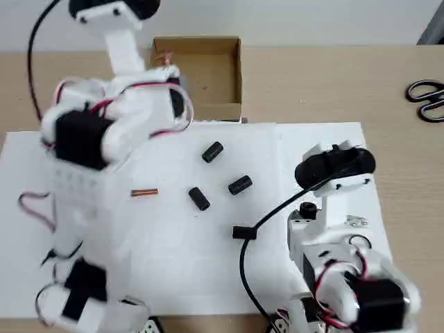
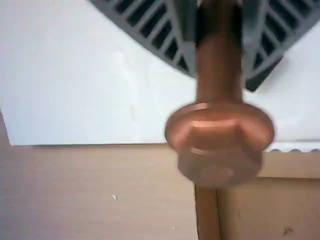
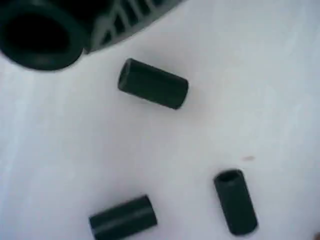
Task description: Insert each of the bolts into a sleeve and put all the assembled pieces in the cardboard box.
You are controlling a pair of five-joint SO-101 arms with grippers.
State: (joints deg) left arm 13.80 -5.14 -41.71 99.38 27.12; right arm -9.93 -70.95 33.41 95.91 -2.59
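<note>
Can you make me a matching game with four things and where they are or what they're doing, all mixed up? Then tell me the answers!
Things:
1. left gripper
2. right gripper
3. scissors
4. cardboard box

Places and states:
A. holds a black sleeve
B. stands open, just past the far edge of the white sheet
C. holds a copper bolt
D. lies on the bare wooden table, off the sheet

Pairs: 1-C, 2-A, 3-D, 4-B.
</note>
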